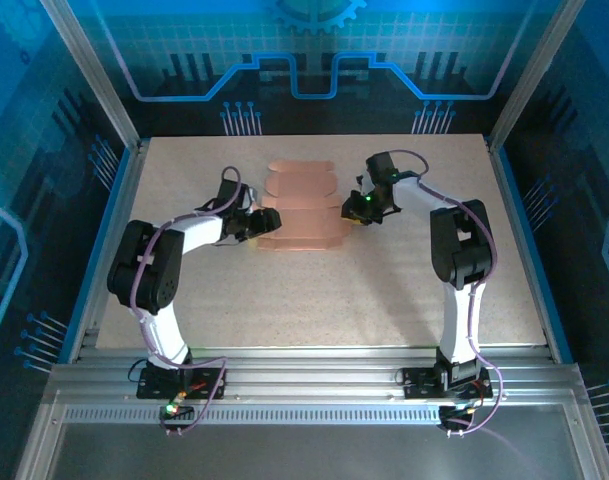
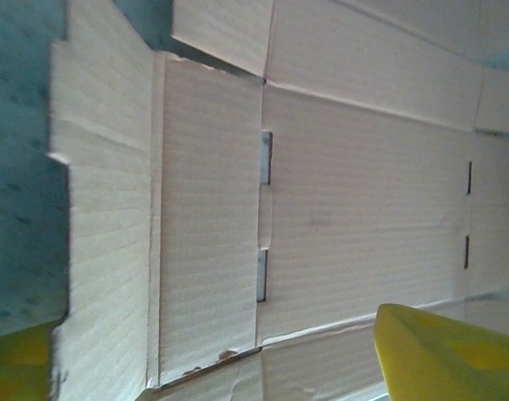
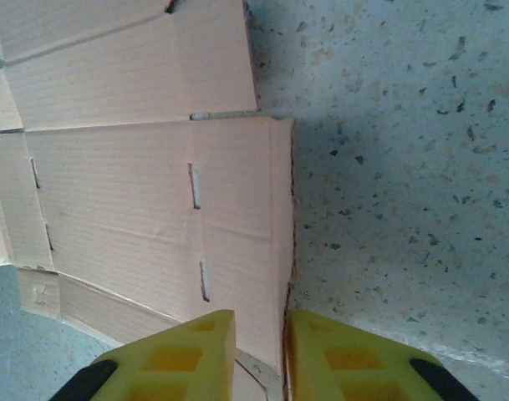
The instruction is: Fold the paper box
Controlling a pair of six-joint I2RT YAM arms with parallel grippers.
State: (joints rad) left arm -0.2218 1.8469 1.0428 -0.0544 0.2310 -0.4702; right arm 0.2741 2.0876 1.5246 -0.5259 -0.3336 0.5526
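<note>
Pinches the right edge of the paper box (image 1: pixel 302 208) with the right jaws, nearly closed on the card. Straddles its left flap with the left jaws wide apart, gripping nothing. Shows the paper box flat at the far middle of the bench (image 1: pixel 384 290).

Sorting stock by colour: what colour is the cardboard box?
Plain salmon-pink box, best seen in the top external view.

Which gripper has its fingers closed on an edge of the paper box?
The right gripper: its fingers pinch an edge of the paper box; the left gripper has fingers wide apart.
</note>
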